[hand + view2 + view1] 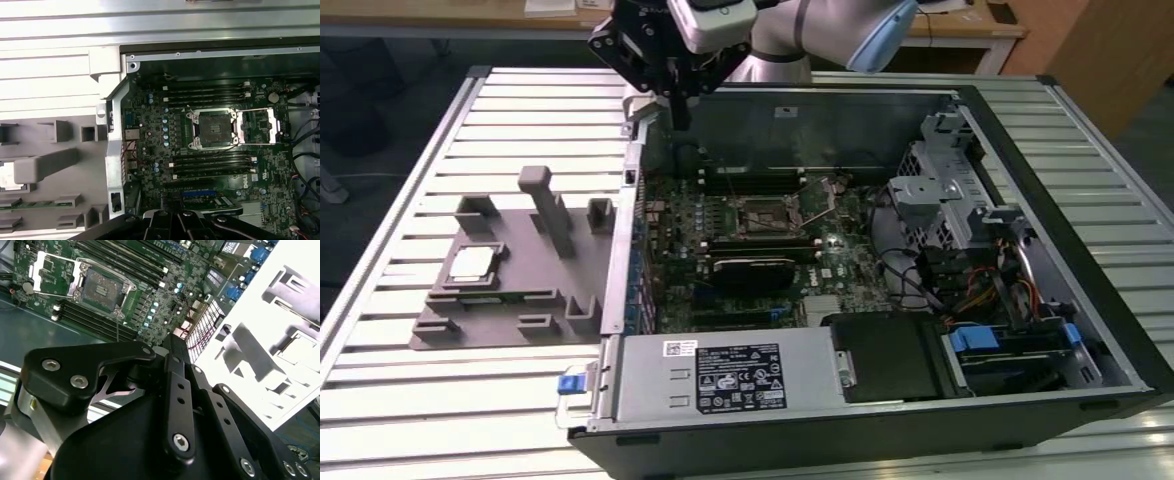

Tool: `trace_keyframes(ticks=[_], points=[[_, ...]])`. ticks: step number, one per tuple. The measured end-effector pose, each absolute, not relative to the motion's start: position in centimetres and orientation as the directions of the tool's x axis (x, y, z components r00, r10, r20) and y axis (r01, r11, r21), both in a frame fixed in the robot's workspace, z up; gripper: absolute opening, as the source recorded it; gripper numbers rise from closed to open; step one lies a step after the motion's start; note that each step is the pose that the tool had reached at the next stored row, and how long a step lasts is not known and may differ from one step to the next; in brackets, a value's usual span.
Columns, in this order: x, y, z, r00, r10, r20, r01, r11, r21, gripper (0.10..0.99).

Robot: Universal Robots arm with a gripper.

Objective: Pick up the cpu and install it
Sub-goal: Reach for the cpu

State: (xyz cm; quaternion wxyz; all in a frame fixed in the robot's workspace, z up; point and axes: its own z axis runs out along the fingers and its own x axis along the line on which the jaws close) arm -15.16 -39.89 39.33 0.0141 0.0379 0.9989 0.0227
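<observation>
Pincer (680, 116): drawn narrow, the jaws together with nothing between them. It hangs tip down and touches nothing; in the second wrist view its tip (173, 340) points over the edge of the board.
Pincer position: in the exterior view it is above the far corner of the computer case (854, 110), on that view's left, and well apart from the cpu.
Cpu (471, 263): one, lying flat in a recess of the fixture tray (520, 285), silvery top up, not yet picked up.
Fixture tray: one, grey, on the table (400, 400) just beside the case, on the exterior view's left. Upright posts stand on it.
Computer case: one, lying open on its side. It holds the motherboard (834, 250), a black rectangular block (750, 272), a silver power supply (720, 375) and loose cables.
Cpu socket (214, 129): one, in the middle of the motherboard, empty, with its load plate (257, 127) swung open beside it.
Memory slots: about eight long slots, roughly four on each side of the socket in the first wrist view.
Arm: one, entering from the far edge of the exterior view.
</observation>
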Motion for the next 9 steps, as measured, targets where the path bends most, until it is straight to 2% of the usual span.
trace_keyframes(ticks=[9], points=[[-15.91, -39.90, 39.33, -0.997, 0.076, -0.027, 0.075, 0.996, 0.048, 0.106]])
